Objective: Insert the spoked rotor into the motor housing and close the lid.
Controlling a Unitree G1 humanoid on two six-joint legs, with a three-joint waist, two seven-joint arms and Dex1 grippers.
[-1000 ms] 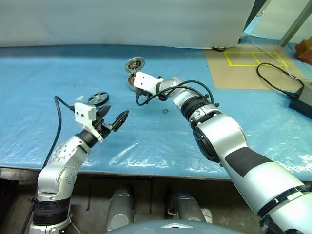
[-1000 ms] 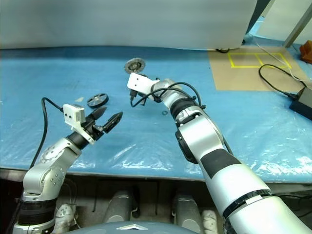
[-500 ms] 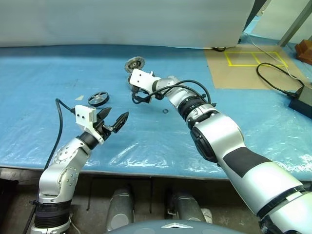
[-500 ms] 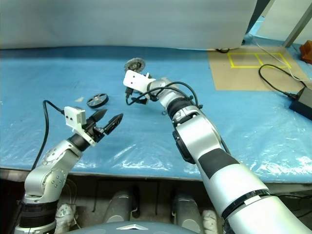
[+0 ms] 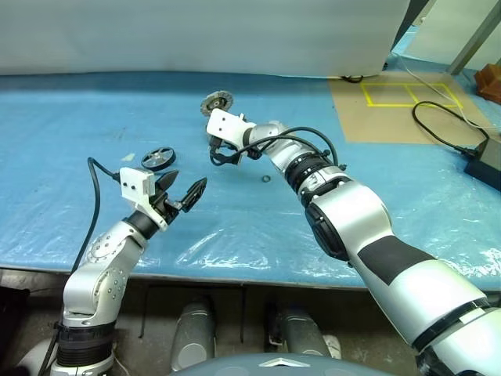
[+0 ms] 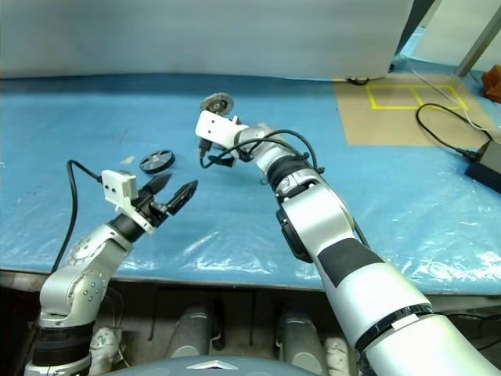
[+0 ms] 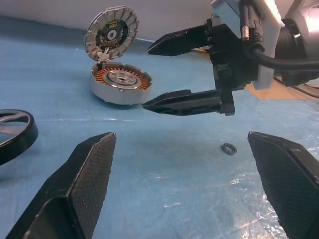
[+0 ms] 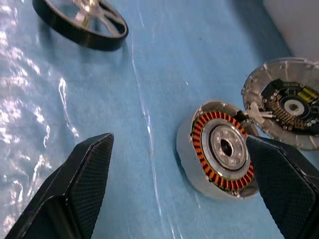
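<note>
The motor housing [image 8: 219, 152], a squat silver cylinder with copper windings, lies on the blue table far ahead of me. The lid [image 7: 111, 34] stands upright at its far edge, inner face showing. My right gripper [image 7: 147, 78] hovers open just beside and above the housing [image 7: 120, 82], nothing between its fingers. The spoked rotor [image 5: 158, 158], with a dark rim and silver spokes, lies flat to the left. My left gripper [image 5: 189, 178] is open and empty, held above the table nearer to me than the rotor.
A small dark ring [image 5: 266, 179] lies on the blue sheet right of the housing. At the far right sit a brown board with yellow tape [image 5: 391, 106] and a black cable with its adapter [image 5: 485, 160]. A white wall bounds the table's back.
My right hand has drifted slightly up and to the left, and now covers the housing in the head views. The left arm, the rotor and the lid have not moved.
</note>
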